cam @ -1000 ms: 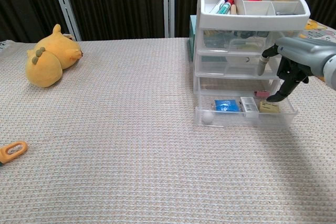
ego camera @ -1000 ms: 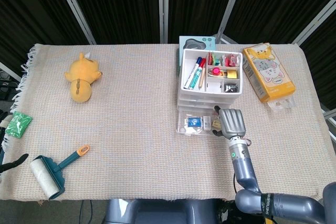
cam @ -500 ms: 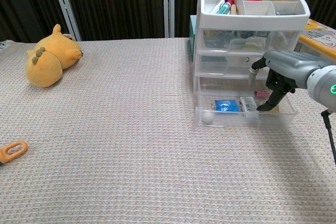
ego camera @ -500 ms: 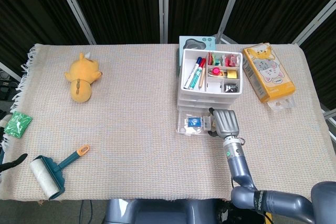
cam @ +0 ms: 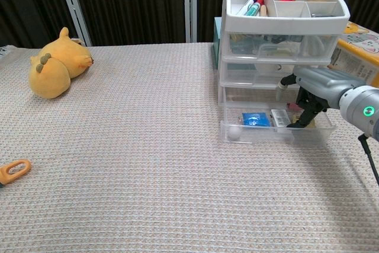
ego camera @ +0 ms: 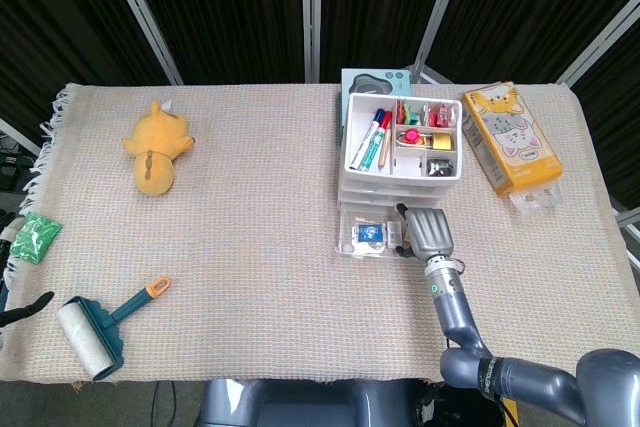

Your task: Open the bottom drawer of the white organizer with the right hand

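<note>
From the head view, the white organizer [ego camera: 403,152] stands right of centre toward the far side of the woven table mat [ego camera: 250,277], with a teal box [ego camera: 372,81] behind it and an orange cat-print tissue box [ego camera: 510,139] just to its right. Its bottom drawer [ego camera: 372,235] juts out toward the near side, showing a blue packet [ego camera: 370,233], and the right hand [ego camera: 428,233] lies over the drawer's right half, fingers pointing down into it; whether they actually grip the front wall cannot be told from above. Far to the left lie a yellow plush toy [ego camera: 158,148], a lint roller [ego camera: 100,327] and a green packet [ego camera: 33,238], all well apart from the work. The left hand is partly seen at the far left edge. In the chest view, the bottom drawer [cam: 275,127] is clear plastic, partly pulled out, a small white ball [cam: 235,133] at its front left corner; the right hand [cam: 309,96] hooks dark fingertips [cam: 294,125] over or just inside the front wall, holding nothing else. The drawer is probably light, stiff and slick, so a hooked pull at mid-front suits it; an off-centre pull could skew it or drag the whole organizer. Open mat lies on the near side, giving room to draw it out.
</note>
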You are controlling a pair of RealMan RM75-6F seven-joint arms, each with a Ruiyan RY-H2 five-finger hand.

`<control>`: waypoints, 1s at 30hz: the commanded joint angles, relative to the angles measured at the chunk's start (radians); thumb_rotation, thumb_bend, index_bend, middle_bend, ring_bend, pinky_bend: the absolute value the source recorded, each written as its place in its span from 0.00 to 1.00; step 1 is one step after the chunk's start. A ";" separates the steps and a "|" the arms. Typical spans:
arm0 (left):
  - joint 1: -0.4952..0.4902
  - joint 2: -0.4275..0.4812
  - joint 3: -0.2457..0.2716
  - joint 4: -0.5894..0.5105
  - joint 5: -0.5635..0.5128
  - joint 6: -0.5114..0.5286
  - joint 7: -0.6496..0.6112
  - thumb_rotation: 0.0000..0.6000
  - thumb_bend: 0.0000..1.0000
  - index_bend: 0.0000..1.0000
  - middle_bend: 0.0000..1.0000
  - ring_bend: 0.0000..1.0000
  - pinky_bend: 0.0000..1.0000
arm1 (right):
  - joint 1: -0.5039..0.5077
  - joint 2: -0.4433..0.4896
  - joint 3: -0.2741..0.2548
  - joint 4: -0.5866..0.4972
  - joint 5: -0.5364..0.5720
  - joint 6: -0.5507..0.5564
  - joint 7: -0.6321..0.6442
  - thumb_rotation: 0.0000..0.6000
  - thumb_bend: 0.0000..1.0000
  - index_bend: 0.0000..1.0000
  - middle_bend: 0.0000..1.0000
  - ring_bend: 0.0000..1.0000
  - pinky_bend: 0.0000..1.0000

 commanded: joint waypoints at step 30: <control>-0.004 0.010 0.009 -0.017 0.007 -0.014 0.008 1.00 0.08 0.00 0.00 0.00 0.00 | 0.024 0.156 -0.012 -0.099 -0.018 -0.182 -0.016 1.00 0.00 0.30 0.98 0.97 0.72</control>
